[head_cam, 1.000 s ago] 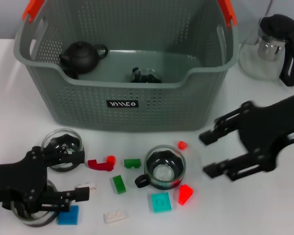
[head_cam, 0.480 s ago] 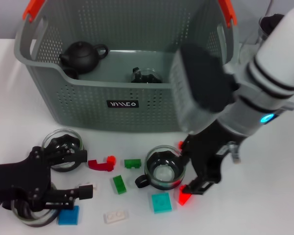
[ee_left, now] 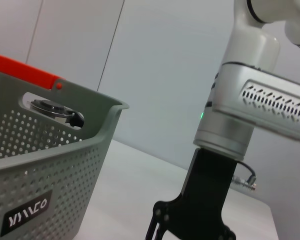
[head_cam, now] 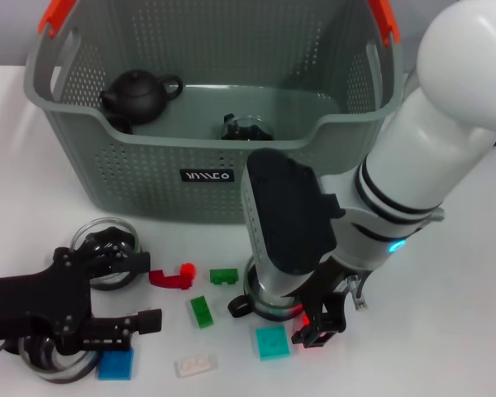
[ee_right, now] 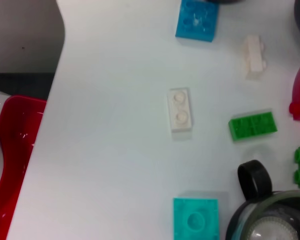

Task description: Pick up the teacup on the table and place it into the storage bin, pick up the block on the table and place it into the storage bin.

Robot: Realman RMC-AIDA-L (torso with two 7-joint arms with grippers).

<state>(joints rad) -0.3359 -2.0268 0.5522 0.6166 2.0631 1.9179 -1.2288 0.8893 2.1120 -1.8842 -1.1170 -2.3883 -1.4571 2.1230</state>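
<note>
1. Lowered toward the tabletop since a second ago: right arm (head_cam: 430,165), now bent steeply down over the middle of the near edge, covering most of the teacup (head_cam: 246,304).
2. Storage bin (head_cam: 231,178) at the far edge, middle, upright, label facing the near edge; inside, a black teapot (head_cam: 140,93) toward its left end and a small glass piece (head_cam: 246,126) near its middle. Same spot as before.
3. Left end effector (head_cam: 140,294) low over the near left corner, spread wide, gripping nothing, about where it was a second ago; far finger over a glass cup (head_cam: 107,240).
4. Right end effector (head_cam: 318,322) down just beside the teacup, on its right-edge side, over a red block (head_cam: 307,337); cannot tell how wide it stands.
5. Teacup on the tabletop, in front of the bin and outside it, black handle toward the left edge; only rim and handle showing past the arm.
6. Blocks scattered on the tabletop along the near edge, none in the bin: teal block (head_cam: 271,341) just nearside of the teacup, green block (head_cam: 201,310) left of it, white block (head_cam: 194,365) and blue block (head_cam: 116,364) further toward the near left corner.
</note>
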